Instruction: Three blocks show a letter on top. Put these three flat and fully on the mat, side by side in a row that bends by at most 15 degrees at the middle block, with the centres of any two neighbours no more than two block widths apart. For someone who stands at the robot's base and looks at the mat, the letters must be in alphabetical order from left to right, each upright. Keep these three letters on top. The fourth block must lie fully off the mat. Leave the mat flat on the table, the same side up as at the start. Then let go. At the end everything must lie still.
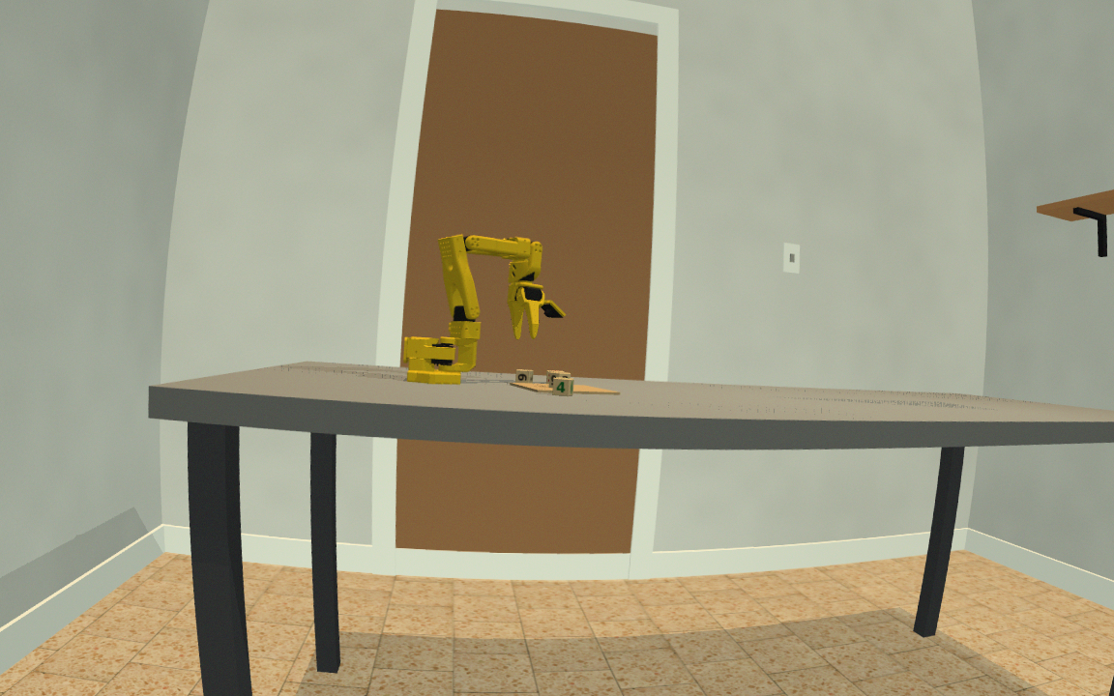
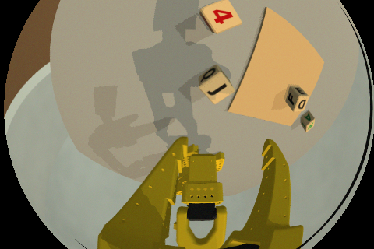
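Note:
My gripper hangs high above the table, open and empty; it also shows in the wrist view. The tan mat lies flat on the table. A block with D on top sits on the mat near its corner. A small block with a green mark on top lies right beside it, at the mat's edge. A block with J on top lies on the table just off the mat's near edge. A block with a red 4 on top lies on the table, apart from the mat.
In the exterior view the mat and blocks lie right of the arm's base, near the table's back edge. The table stretches far to the right.

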Available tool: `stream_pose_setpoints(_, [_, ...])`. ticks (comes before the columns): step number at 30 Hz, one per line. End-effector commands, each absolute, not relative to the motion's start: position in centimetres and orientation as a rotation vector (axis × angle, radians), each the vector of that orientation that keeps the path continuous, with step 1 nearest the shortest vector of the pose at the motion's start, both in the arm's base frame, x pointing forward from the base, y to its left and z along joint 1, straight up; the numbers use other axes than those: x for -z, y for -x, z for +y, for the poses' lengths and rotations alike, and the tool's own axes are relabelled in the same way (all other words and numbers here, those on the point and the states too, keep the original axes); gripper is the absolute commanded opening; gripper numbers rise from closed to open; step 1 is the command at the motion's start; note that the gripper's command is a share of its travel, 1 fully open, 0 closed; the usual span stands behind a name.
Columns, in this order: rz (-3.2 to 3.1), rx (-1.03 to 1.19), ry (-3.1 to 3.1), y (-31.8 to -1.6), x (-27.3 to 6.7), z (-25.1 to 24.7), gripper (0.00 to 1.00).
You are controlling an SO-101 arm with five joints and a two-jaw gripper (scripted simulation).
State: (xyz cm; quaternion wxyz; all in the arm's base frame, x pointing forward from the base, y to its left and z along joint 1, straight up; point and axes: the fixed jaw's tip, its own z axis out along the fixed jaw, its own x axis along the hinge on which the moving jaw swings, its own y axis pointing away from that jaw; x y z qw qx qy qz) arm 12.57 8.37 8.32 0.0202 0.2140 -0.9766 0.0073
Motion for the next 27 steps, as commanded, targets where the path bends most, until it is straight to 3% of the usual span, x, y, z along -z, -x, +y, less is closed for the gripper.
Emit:
stream_pose_setpoints(1, [-3.078, 0.005, -0.674, -12.9, -8.9, 8.7, 0.32])
stream_pose_setpoints(10, [-3.116, 0.006, -0.503, -14.4, -9.1, 7.4, 0.32])
stream_pose_setpoints(16, [-3.165, 0.006, -0.143, -16.9, -9.2, 4.0, 0.32])
stream_pose_setpoints(27, [-3.167, -0.001, 0.335, -19.0, -9.3, -1.5, 0.32])
